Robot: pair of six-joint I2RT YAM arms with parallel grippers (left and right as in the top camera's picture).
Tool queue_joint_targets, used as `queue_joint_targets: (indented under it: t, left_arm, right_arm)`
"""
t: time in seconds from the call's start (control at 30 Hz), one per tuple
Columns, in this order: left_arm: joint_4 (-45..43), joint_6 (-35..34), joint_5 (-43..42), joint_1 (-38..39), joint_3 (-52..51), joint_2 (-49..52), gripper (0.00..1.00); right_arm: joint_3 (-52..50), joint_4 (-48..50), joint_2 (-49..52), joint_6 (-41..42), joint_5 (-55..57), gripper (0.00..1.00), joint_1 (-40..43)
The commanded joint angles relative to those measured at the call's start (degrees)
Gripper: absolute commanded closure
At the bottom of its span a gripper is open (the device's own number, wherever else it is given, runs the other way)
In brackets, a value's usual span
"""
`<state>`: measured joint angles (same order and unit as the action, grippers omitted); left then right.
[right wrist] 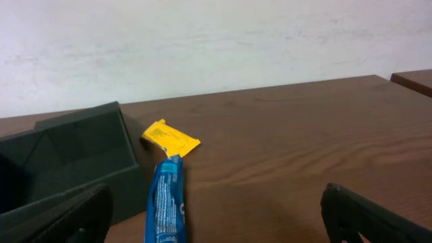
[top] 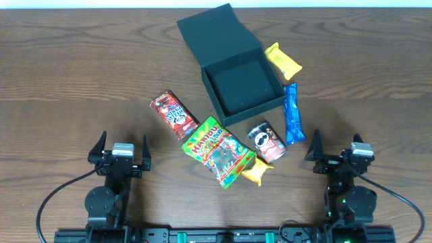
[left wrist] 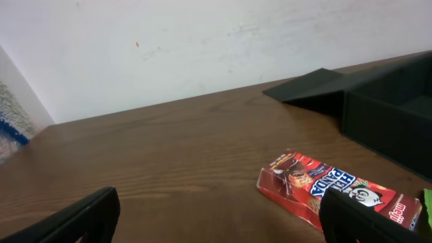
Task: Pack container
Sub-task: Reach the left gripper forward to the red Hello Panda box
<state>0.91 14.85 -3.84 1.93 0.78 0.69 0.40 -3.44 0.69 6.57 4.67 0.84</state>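
Progress: You are at the start. The box is empty, every snack lies on the table outside it, and neither pincer holds anything. By my judgement all the packing and the closing of the lid are left to do.
Table: The brown wood-grain table (top: 61, 74) carries everything, and your two arms sit at its near edge.
Container: The square matte dark teal-black cardboard box (top: 253, 111) stands at the far centre of the table, turned at an angle to you. Its hinged flap lid (top: 216, 34) is thrown back flat behind it, and the inside is bare and dark.
Sweets bag: The green glossy gummy bag (top: 219, 150) lies in front of the box, between your two arms.
Biscuit carton: The red printed cardboard carton (top: 174, 115) lies to the left of the box, near your left arm.
Blue packet: The long blue foil packet (top: 292, 113) lies just beside the box's right front corner.
Crisp can: The small red-and-black can (top: 267, 142) lies between the gummy bag and the blue packet.
Yellow packet: The yellow foil packet (top: 282, 59) lies just beside the box's right wall.
Pincers: Your left pincer (top: 122, 142) and right pincer (top: 335, 145) both stand wide apart and empty, well short of the snacks.
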Motion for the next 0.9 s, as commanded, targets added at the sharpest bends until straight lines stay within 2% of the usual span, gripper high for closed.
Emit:
queue_joint_targets:
  t: [0.0,0.27,0.6,0.7,0.8,0.87]
  left_arm:
    - [28.41,-27.69,-3.50,-0.02,15.80,8.17,0.05]
    - [28.13,-29.03,-1.73,-0.02,12.20,7.76,0.04]
    - [30.67,-36.30,-0.57,0.22,7.76,7.74,0.04]
    - [30.67,-36.30,-0.13,1.22,7.74,7.74,0.05]
    - [30.67,-36.33,-1.18,1.46,7.74,7.74,0.05]
    - [30.64,-35.80,-5.05,1.49,8.02,7.82,0.05]
  right_arm:
    - [-0.09,-0.26,-0.35,0.66,-0.02,0.01,0.26]
    - [-0.09,-0.26,-0.37,0.66,-0.02,0.01,0.26]
    - [-0.09,-0.26,-0.37,0.66,-0.02,0.01,0.26]
    - [-0.09,-0.26,-0.37,0.66,-0.02,0.01,0.26]
    - [-0.09,-0.26,-0.37,0.66,-0.02,0.01,0.26]
    - [-0.09,-0.26,-0.37,0.66,-0.02,0.01,0.26]
